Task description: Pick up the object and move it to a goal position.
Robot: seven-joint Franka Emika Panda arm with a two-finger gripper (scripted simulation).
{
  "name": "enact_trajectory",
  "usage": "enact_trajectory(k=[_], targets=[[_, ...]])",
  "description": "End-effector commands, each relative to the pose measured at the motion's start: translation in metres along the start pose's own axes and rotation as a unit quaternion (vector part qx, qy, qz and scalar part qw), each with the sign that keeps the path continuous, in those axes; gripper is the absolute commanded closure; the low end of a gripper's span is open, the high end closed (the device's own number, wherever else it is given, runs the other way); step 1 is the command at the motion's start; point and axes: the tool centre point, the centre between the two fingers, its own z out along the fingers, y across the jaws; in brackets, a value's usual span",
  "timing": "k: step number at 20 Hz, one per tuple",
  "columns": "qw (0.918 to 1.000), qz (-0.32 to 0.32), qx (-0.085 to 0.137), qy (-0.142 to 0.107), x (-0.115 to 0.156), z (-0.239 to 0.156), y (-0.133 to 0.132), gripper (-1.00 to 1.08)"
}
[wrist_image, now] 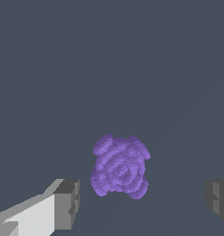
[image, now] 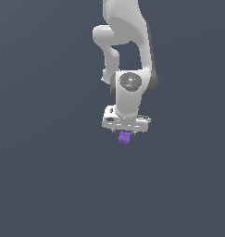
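The object (image: 125, 138) is a small purple lumpy block with a bumpy surface, resting on the grey floor just below the white gripper (image: 126, 130) in the exterior view. In the wrist view the object (wrist_image: 120, 167) lies between the two grey fingertips, one pad (wrist_image: 67, 203) on one side and the other pad (wrist_image: 218, 201) far off on the other side. The jaws stand wide apart and neither pad touches the block. The gripper (wrist_image: 143, 203) is open and empty. The fingertips just show below the hand in the exterior view.
The white arm (image: 128, 51) rises above the hand toward the top of the exterior view. A plain dark grey surface (image: 49, 176) fills everything around it. No other object shows.
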Motion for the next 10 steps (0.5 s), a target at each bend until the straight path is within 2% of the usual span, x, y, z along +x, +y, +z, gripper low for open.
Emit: enact_trajectory(k=[1, 10], targets=[[0.9998, 0.017, -0.001, 0.002, -0.003, 0.008, -0.004, -0.92], [0.9990, 0.045, -0.002, 0.005, -0.008, 0.021, -0.010, -0.92]])
